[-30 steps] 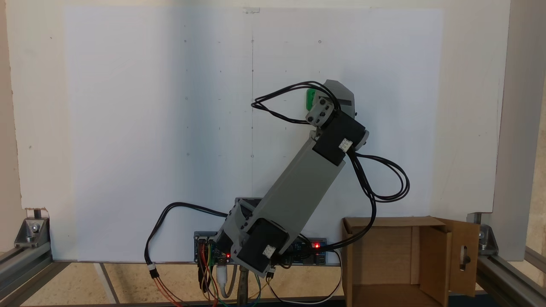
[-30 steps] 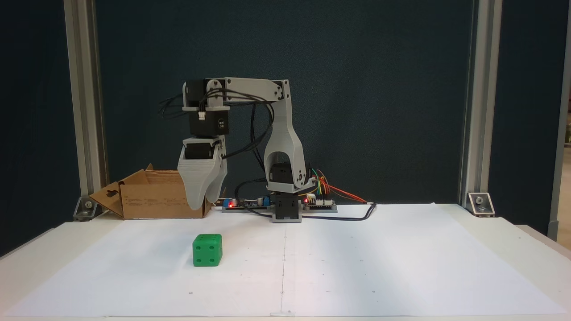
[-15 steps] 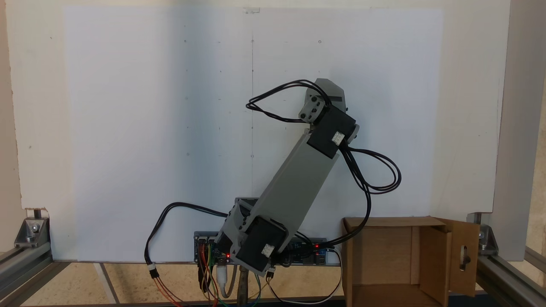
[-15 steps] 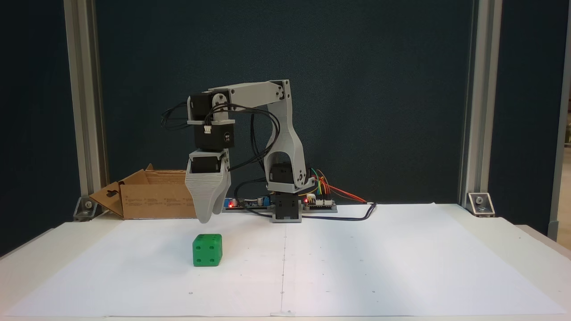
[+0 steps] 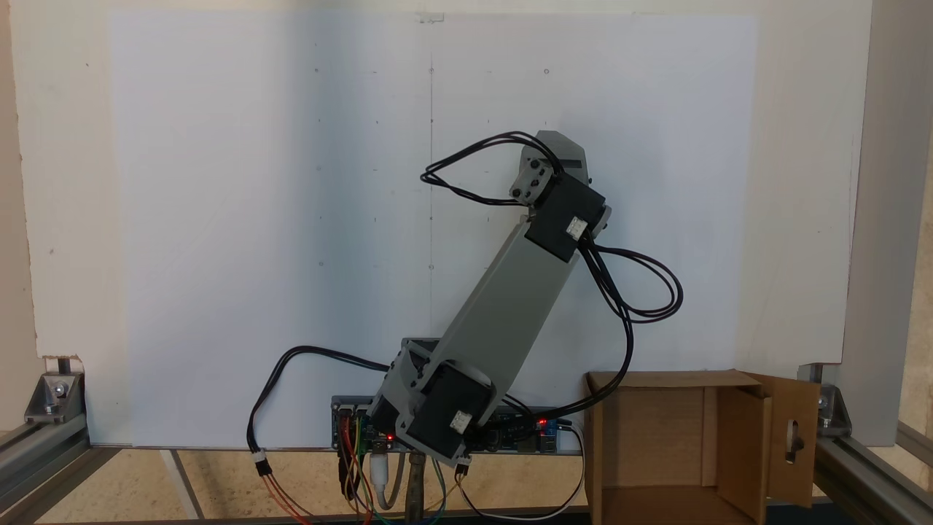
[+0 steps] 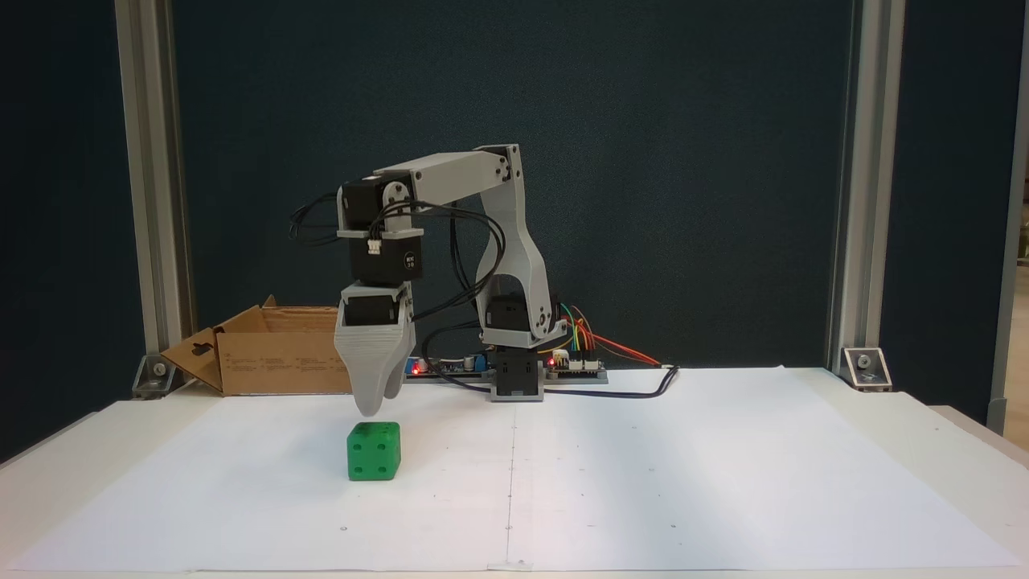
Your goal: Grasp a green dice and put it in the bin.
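Green dice [image 6: 374,451]: rounded cube, four-pip face | claw [image 6: 375,400] above, grip state unclear

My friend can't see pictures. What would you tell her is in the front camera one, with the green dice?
A grey robot arm's gripper hangs just above a green dice on white paper. A cardboard bin sits behind, at the left.

No legible text or labels anywhere.
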`<act>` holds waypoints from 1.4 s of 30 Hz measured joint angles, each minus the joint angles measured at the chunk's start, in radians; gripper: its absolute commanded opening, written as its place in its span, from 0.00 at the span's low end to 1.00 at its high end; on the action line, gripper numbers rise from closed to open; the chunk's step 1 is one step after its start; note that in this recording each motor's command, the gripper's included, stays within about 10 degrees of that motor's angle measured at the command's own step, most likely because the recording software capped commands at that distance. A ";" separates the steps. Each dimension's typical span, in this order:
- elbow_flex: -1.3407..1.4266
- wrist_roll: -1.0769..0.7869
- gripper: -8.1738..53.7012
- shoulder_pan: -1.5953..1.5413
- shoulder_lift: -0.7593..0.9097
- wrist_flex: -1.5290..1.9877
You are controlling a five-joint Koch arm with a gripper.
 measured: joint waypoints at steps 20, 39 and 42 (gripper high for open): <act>0.002 0.000 0.84 -0.002 -0.035 -0.025; 0.002 0.000 0.83 0.014 -0.120 -0.037; 0.003 0.000 0.83 0.015 -0.138 -0.060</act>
